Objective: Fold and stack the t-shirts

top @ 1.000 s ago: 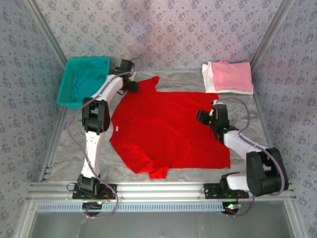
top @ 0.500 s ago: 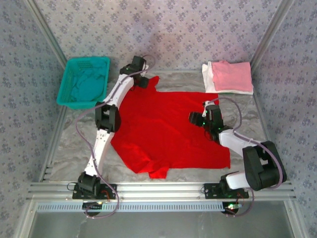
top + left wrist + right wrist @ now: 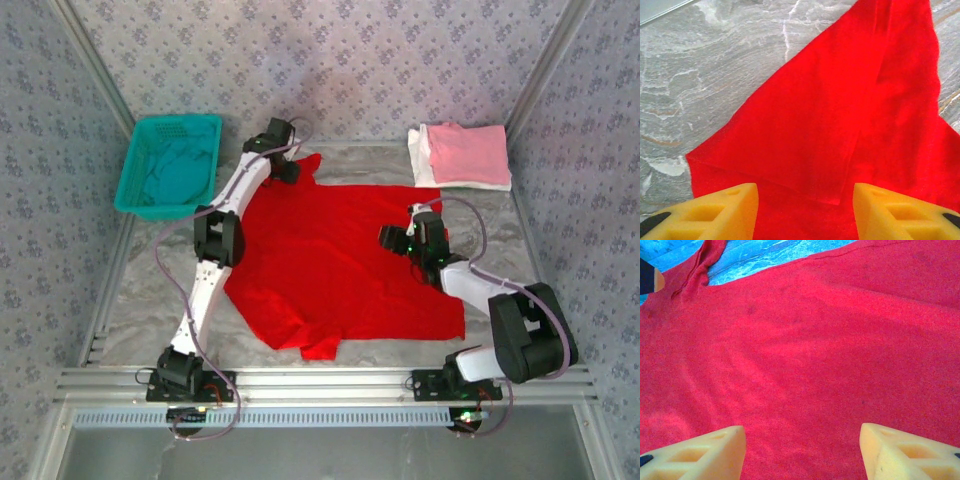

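A bright red t-shirt point(image 3: 340, 260) lies spread flat over the middle of the table. Its far-left sleeve point(image 3: 840, 115) is folded over on itself. My left gripper point(image 3: 285, 165) hovers over that sleeve, open, its yellow fingertips point(image 3: 715, 212) on either side of the sleeve's hem with nothing pinched. My right gripper point(image 3: 395, 238) hangs open above the shirt's right half, with flat red cloth point(image 3: 805, 355) below its fingertips point(image 3: 905, 450). A folded pink t-shirt point(image 3: 467, 152) rests on a folded white one point(image 3: 424, 165) at the back right. Teal cloth point(image 3: 175, 178) lies in the basket.
The teal mesh basket point(image 3: 150, 135) stands at the back left corner. Bare grey marbled table point(image 3: 150, 290) shows left of the red shirt and along the right edge. Patterned walls close in the sides and the back.
My left arm has swung right, from beside the basket to above the red shirt's far sleeve. My right gripper has moved a little left over the shirt.
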Controlling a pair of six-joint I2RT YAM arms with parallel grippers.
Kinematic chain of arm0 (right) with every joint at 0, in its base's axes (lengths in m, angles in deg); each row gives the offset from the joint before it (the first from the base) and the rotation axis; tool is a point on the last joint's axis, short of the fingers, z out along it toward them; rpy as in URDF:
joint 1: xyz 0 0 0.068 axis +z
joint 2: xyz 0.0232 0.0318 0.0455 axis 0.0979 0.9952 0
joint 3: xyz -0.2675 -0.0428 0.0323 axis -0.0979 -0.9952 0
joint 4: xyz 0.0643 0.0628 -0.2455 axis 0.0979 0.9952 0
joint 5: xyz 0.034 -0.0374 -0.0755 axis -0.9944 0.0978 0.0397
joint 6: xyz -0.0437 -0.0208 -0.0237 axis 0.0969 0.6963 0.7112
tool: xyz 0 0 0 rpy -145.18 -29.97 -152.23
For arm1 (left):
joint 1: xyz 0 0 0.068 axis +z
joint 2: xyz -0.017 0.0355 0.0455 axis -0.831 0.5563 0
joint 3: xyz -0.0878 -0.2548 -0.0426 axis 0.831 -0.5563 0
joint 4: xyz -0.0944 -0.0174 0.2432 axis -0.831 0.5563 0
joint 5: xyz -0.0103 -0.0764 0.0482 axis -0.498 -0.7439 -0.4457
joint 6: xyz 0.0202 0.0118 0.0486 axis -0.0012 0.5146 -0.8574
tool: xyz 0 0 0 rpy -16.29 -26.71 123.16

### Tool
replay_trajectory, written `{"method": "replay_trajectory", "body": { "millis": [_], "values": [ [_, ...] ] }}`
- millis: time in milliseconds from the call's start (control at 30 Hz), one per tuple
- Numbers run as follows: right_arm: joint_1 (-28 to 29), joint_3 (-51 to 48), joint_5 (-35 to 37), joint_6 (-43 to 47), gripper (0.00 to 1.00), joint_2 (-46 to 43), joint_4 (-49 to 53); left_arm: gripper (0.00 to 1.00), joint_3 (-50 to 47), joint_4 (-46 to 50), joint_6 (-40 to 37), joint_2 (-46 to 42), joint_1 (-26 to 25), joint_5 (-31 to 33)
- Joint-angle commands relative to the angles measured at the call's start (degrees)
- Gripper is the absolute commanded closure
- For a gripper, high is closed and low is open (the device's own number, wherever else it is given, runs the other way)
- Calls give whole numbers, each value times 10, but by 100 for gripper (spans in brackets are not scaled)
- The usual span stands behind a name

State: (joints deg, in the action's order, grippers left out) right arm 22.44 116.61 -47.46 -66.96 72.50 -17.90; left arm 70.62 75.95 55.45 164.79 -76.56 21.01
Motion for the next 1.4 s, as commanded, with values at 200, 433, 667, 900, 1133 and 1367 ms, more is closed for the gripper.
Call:
{"method": "replay_trajectory", "body": {
  "millis": [200, 433, 667, 900, 1133, 1367],
  "values": [
    [5, -3, -9, -15, 36, 9, -5, 51, 16, -1, -2, 39, 2, -13],
    [5, 0, -18, -19, 36, 18, -7, 69, 17, -10, 11, 39, 6, -10],
    [7, 3, -26, -23, 36, 28, -9, 82, 20, -12, 13, 27, 7, 6],
    [8, 5, -29, -24, 36, 32, -8, 80, 21, -23, 13, 23, 12, 15],
    [9, 7, -29, -25, 36, 35, -7, 75, 27, -32, 16, 22, 15, 17],
    [10, 9, -31, -25, 35, 39, -6, 85, 35, -41, 21, 22, 20, 16]
  ]
}}
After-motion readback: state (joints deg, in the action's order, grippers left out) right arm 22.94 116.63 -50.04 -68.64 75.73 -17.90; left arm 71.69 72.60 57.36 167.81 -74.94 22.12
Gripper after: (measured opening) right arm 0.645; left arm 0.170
